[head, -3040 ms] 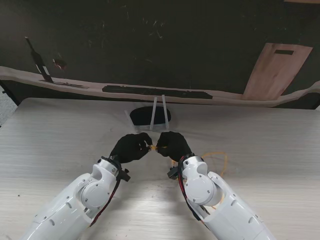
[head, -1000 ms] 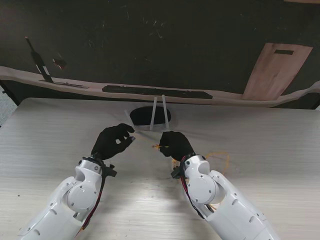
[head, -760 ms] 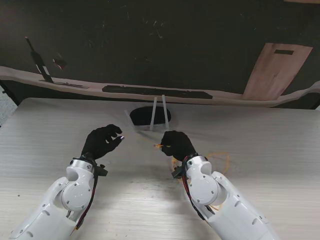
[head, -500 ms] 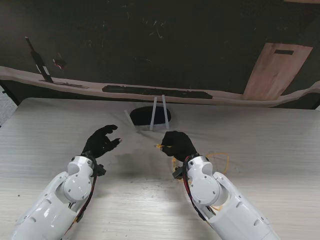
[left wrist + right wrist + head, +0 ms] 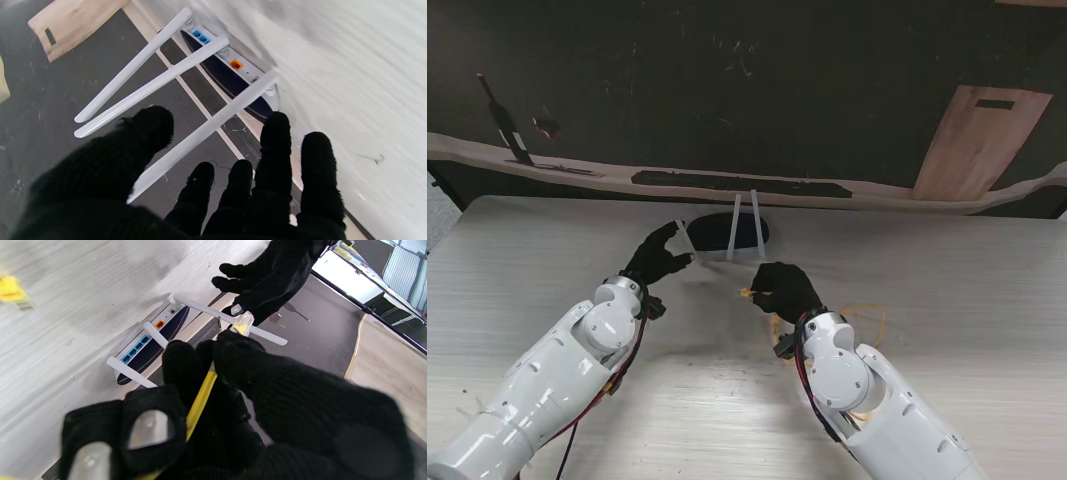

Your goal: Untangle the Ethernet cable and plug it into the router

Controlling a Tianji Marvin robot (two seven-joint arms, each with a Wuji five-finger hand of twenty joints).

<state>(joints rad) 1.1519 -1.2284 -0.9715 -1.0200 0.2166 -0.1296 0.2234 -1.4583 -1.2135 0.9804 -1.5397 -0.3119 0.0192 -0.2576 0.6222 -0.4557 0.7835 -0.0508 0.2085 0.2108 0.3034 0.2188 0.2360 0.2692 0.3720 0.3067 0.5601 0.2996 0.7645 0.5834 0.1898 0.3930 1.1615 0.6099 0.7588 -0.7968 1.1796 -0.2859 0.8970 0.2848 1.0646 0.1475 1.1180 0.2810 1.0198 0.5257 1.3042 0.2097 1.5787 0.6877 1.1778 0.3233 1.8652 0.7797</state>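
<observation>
The right hand (image 5: 781,289) pinches the yellow Ethernet cable (image 5: 199,399) just behind its clear plug (image 5: 244,322), which pokes out past the fingertips toward the router (image 5: 727,232) just ahead — presumably lined up for a port. The left hand (image 5: 658,257), fingers spread and holding nothing (so far), reaches beside the router's antennas (image 5: 151,87) — likely to steady it.

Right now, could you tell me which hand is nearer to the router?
The left hand. It is open, reaching beside the router at its left antenna. The right hand sits nearer to me, apart from the router, shut on the Ethernet cable.
</observation>
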